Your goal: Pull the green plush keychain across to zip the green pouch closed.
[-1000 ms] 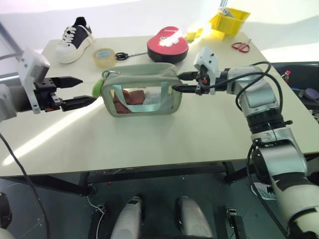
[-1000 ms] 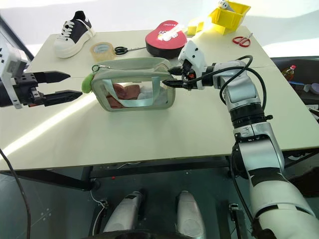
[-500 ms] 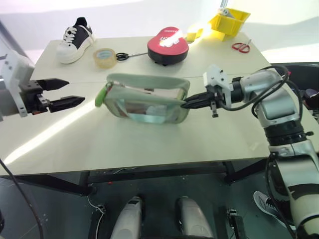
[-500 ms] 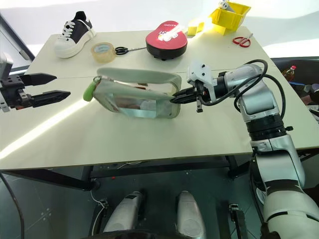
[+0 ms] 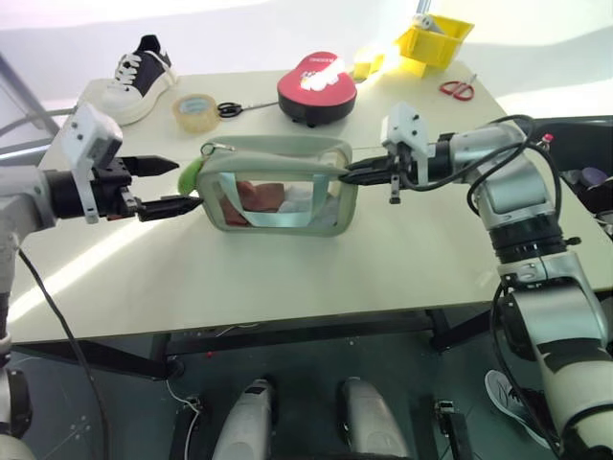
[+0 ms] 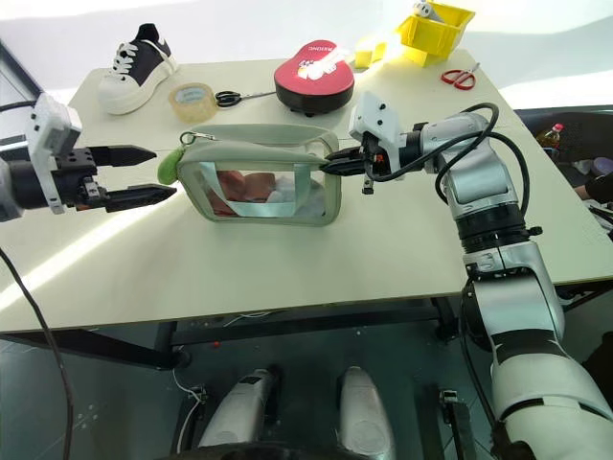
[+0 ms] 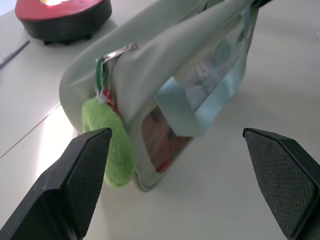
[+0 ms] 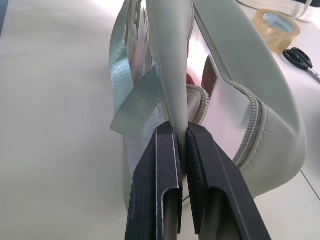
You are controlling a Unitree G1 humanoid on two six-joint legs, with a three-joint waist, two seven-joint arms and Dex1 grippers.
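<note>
Pale green pouch (image 5: 278, 187) sits mid-table (image 5: 383, 259), the right gripper (image 5: 350, 172) pinching its end. Left wrist view: the left gripper (image 7: 175, 165) spread wide, plush keychain (image 7: 111, 150) beside one finger. Right wrist view: pouch wall clamped between the fingers (image 8: 157, 175).

Fuzzy plush keychain (image 7: 112, 150); matt pouch (image 7: 165, 65) (glossy windows).

bg: pale wall behind | furn: big cream table (image 5: 287, 278) w/ dark metal frame underneath | floor: dark, glossy-ish | light: bright sun streak across tabletop + glare at far edge, well past the jaws
</note>
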